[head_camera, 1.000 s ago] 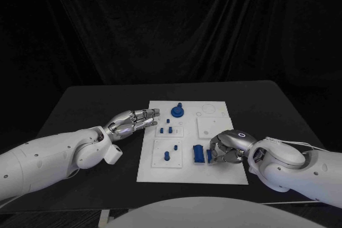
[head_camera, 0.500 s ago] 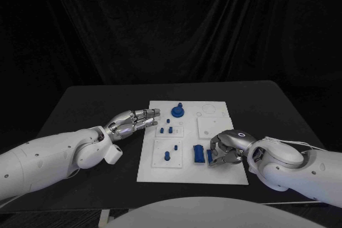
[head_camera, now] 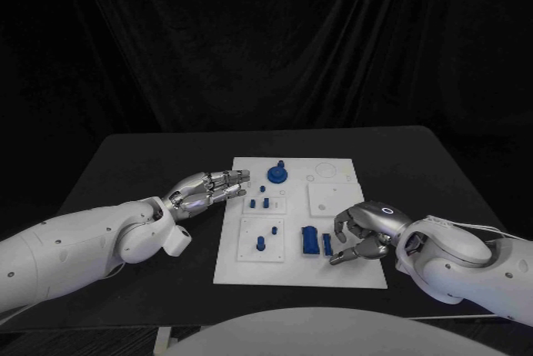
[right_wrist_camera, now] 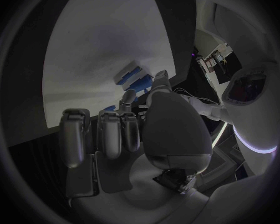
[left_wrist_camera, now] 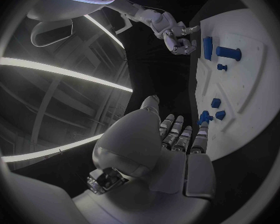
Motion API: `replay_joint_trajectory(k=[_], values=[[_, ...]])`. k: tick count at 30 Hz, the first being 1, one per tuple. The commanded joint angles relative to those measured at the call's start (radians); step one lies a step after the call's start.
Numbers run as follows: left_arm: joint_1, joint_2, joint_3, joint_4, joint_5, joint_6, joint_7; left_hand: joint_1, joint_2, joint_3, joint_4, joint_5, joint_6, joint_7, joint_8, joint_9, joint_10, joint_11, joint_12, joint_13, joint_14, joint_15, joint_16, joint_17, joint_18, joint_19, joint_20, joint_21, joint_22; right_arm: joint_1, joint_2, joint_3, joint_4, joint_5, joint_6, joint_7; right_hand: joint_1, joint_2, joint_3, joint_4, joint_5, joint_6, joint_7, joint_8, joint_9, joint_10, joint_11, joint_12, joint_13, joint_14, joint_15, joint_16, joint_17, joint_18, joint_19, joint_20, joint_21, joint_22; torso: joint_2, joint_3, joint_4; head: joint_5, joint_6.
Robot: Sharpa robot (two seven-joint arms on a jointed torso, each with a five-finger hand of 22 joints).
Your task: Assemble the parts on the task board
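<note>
— Black curtain behind, black worktop [head_camera: 133, 171] below; what do we have on it?

— We see the white board [head_camera: 333, 275] lying flat mid-worktop, with blue parts on it: a round knobbed part [head_camera: 276, 172] at the far end, small pegs [head_camera: 258, 203] in the middle panel, more pegs [head_camera: 264, 240] in the near-left panel, and an upright block [head_camera: 309, 241] with a slimmer part [head_camera: 328, 243] just beside it.

— And our hands?

— Our left hand [head_camera: 206, 190] hovers at the board's left edge, fingers stretched flat and apart, holding nothing, its tips near the small pegs. Our right hand [head_camera: 362, 233] sits over the board's near-right part, fingers curled in; we see nothing gripped. The slimmer part stands just beside its fingertips, apart from them as far as we can tell.
</note>
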Motion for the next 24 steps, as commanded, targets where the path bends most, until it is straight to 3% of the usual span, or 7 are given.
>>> replay_joint_trajectory(k=[1,7,9,13,18,20,24], values=[[-0.002,0.001,0.001,0.004,0.008,-0.008,0.039,0.008,0.001,0.003,-0.002,0.004,0.017,0.076,0.009,0.002,0.01,0.001,0.002,0.002,0.001,0.006,0.004,0.002,-0.013,0.007,-0.003,0.007,0.002,0.026,-0.022,0.001,0.017,0.087,-0.137,0.098,-0.035,-0.004,-0.007,0.0,0.001,0.003,-0.006,0.005,0.001,0.104,-0.008,0.003,0.263,0.098,-0.009,0.004,0.238,-0.013,0.084,-0.008,-0.001,0.249,0.0,-0.0001,-0.0004,-0.001,0.0],[-0.002,-0.005,0.001,0.016,0.008,-0.039,0.099,-0.007,-0.004,-0.002,0.014,0.001,0.042,0.078,0.016,0.004,0.021,0.002,0.01,0.002,0.006,0.006,0.01,0.003,-0.01,0.012,-0.005,0.012,0.01,0.094,-0.049,0.001,0.015,0.307,-0.254,0.234,-0.133,0.09,0.05,-0.004,-0.002,0.006,-0.007,-0.009,-0.011,0.104,-0.011,0.003,0.263,0.096,-0.01,0.001,0.229,-0.006,0.071,-0.009,-0.027,0.24,-0.001,0.0002,-0.0009,-0.003,0.0],[-0.001,-0.01,0.001,0.025,0.008,-0.056,0.127,-0.015,-0.006,-0.007,0.026,-0.001,0.052,0.078,0.019,0.005,0.026,0.002,0.012,0.002,0.007,0.006,0.011,0.003,-0.006,0.014,-0.006,0.013,0.012,0.117,-0.053,0.001,0.01,0.409,-0.293,0.295,-0.194,0.223,0.069,-0.01,0.009,0.007,-0.004,-0.027,-0.029,0.104,-0.007,0.003,0.263,0.088,-0.007,-0.012,0.198,0.002,0.052,-0.006,-0.06,0.228,-0.001,0.0002,-0.0002,-0.004,0.0],[-0.001,-0.026,0.001,0.051,0.008,-0.097,0.181,-0.025,-0.011,-0.013,0.048,-0.005,0.078,0.077,0.026,0.007,0.036,0.0,0.017,0.003,0.011,0.005,0.016,0.004,0.005,0.015,-0.009,0.016,0.015,0.154,-0.053,0.002,0.003,0.614,-0.359,0.418,-0.211,0.302,0.038,-0.008,0.096,0.027,-0.001,-0.051,-0.066,0.104,-0.003,0.003,0.263,0.058,-0.004,-0.056,0.098,0.021,0.01,0.001,-0.139,0.201,-0.001,0.0003,0.0014,-0.007,0.0],[0.016,-0.052,0.002,0.097,0.008,-0.163,0.238,-0.048,-0.011,-0.026,0.058,-0.021,0.104,0.069,0.032,0.008,0.042,-0.01,0.017,0.003,0.011,-0.006,0.014,0.004,0.021,0.009,-0.018,0.012,0.008,0.193,-0.033,0.002,-0.016,0.914,-0.367,0.585,-0.189,0.377,-0.011,-0.019,0.165,0.018,0.038,-0.174,-0.213,-0.086,0.036,-0.21,0.074,-0.139,0.04,-0.376,-0.372,0.108,-0.24,0.038,-0.606,0.022,0.0,-0.0001,-0.0001,0.002,0.0],[0.027,-0.057,0.002,0.108,0.008,-0.179,0.247,-0.076,-0.006,-0.039,0.059,-0.037,0.109,0.061,0.032,0.008,0.037,-0.02,0.006,0.001,0.006,-0.018,0.007,0.002,0.026,0.001,-0.029,0.007,-0.003,0.2,-0.025,0.002,-0.024,0.989,-0.354,0.63,-0.188,0.398,-0.041,-0.011,0.166,0.01,0.06,-0.227,-0.285,-0.256,0.06,-0.421,-0.107,-0.275,0.064,-0.623,-0.654,0.152,-0.383,0.061,-0.926,-0.123,0.0,-0.0001,0.0005,0.004,0.0],[0.056,-0.064,0.002,0.128,0.009,-0.213,0.261,-0.114,-0.002,-0.065,0.058,-0.084,0.086,0.037,0.02,0.004,-0.002,-0.048,-0.056,-0.004,-0.01,-0.049,-0.019,-0.004,0.03,-0.02,-0.052,-0.008,-0.033,0.209,-0.003,0.002,-0.05,1.14,-0.28,0.738,-0.21,0.44,-0.116,-0.015,0.127,-0.059,0.167,-0.386,-0.484,-0.748,0.224,-0.99,-0.555,-0.629,0.247,-1.065,-0.899,0.107,-0.632,0.196,-1.294,-0.384,-0.001,0.0001,0.0,0.005,0.0]])
